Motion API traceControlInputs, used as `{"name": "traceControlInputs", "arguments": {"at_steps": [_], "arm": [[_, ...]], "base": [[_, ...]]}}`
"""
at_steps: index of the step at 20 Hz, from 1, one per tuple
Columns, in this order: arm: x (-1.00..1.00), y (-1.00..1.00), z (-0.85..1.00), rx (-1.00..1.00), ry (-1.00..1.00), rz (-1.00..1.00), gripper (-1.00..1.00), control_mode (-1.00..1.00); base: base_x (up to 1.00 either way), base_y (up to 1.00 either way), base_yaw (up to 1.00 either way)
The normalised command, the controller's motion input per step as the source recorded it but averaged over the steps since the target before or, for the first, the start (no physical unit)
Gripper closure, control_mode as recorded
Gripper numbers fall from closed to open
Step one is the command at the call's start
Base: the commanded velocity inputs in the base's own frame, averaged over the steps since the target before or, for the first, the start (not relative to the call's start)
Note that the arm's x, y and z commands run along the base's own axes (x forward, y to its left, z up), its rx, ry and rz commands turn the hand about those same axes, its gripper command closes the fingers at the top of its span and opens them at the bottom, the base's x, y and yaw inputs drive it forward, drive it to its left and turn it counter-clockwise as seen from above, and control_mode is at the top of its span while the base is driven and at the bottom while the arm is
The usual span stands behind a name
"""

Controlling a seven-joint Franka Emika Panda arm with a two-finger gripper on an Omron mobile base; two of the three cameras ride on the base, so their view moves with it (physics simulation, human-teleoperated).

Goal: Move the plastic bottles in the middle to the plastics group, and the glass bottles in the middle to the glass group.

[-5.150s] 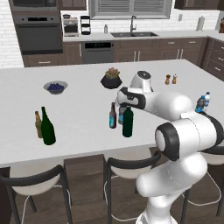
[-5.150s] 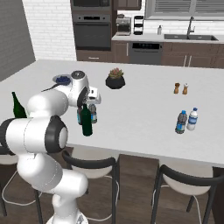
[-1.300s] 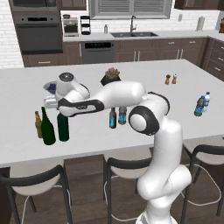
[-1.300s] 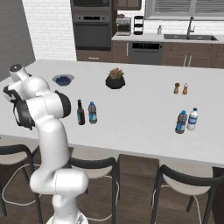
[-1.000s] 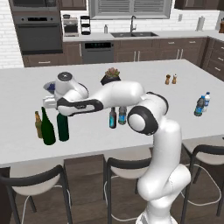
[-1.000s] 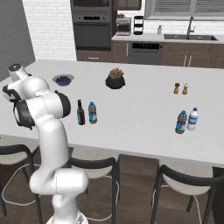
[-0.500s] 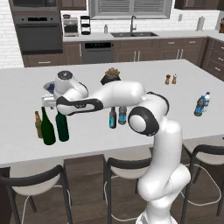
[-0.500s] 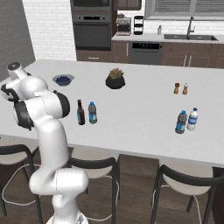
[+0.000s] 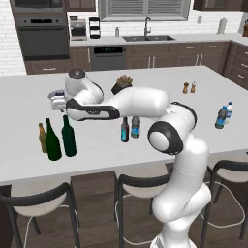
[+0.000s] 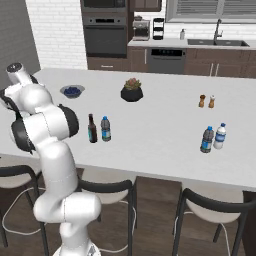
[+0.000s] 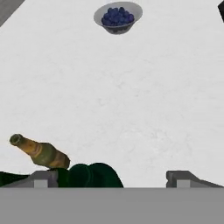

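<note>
Left end of the counter is crowded: two green wine bottles and a stubby amber bottle bunched together. Wide open white surface stretches from there to the blueberry bowl. The middle pair stands with room all round.

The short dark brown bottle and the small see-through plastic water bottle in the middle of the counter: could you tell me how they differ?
The short dark brown bottle is opaque with a narrow neck; the small see-through plastic water bottle is bluish, clear and stubbier, with a blue label. The brown one stands slightly taller. Both are upright, side by side.
</note>
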Motion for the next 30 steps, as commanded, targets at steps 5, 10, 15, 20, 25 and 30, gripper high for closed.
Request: {"name": "traceControlInputs", "arguments": {"at_steps": [5, 10, 15, 20, 25, 30], "arm": [[-0.26, -0.96, 0.03, 0.0, 0.0, 0.0, -1.0, -1.0], [-0.3, -0.95, 0.1, 0.0, 0.0, 0.0, -1.0, -1.0], [-0.34, -0.97, 0.03, 0.0, 0.0, 0.0, -1.0, -1.0], [-0.11, -0.83, 0.0, -0.01, 0.01, 0.0, -1.0, -1.0], [0.19, -0.68, 0.0, -0.04, 0.14, 0.0, -1.0, -1.0], [0.39, -0.33, -0.12, -0.06, 0.21, 0.0, -1.0, -1.0]], "base": [[0.0, 0.0, 0.0], [0.0, 0.0, 0.0], [0.0, 0.0, 0.0], [0.0, 0.0, 0.0], [0.0, 0.0, 0.0], [0.0, 0.0, 0.0]]}}
